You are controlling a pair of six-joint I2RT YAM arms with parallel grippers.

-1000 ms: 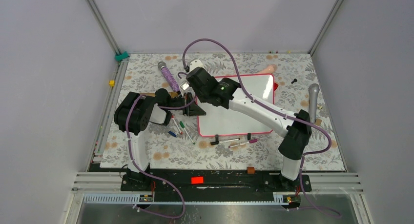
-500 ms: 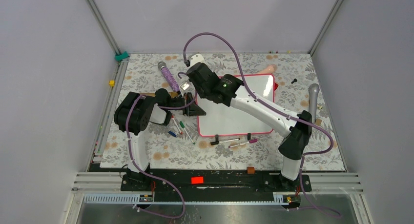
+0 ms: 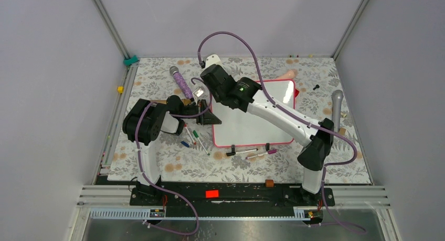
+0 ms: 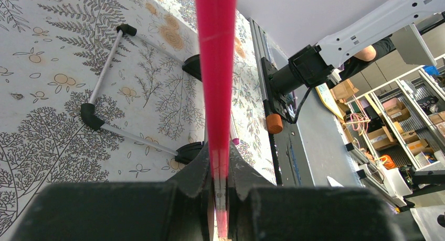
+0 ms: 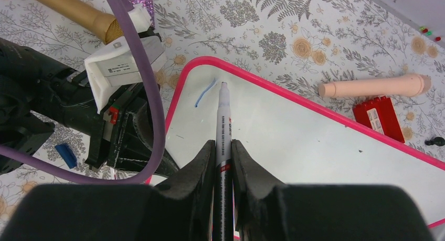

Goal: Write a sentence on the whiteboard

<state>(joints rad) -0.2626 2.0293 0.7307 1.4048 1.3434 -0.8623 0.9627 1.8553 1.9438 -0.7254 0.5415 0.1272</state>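
Observation:
The whiteboard (image 3: 246, 128) stands on legs above the floral cloth, white with a pink rim. My left gripper (image 3: 212, 117) is shut on its left rim, which runs as a pink strip (image 4: 216, 67) between the fingers of my left gripper (image 4: 219, 167). My right gripper (image 3: 210, 82) hovers over the board's far left corner and is shut on a grey marker (image 5: 223, 115). In the right wrist view my right gripper (image 5: 223, 152) points the marker's tip at the board (image 5: 315, 136), beside a short blue stroke (image 5: 204, 93).
A purple glitter microphone (image 3: 181, 83) and loose pens (image 3: 194, 138) lie left of the board. Two markers (image 3: 241, 152) lie at its near edge. A peach cylinder (image 3: 287, 74), a red block (image 3: 296, 93) and a grey microphone (image 3: 336, 107) lie to the right.
My right gripper with the marker has moved a little toward the far left corner of the board, and its purple cable has risen. The left arm has not moved.

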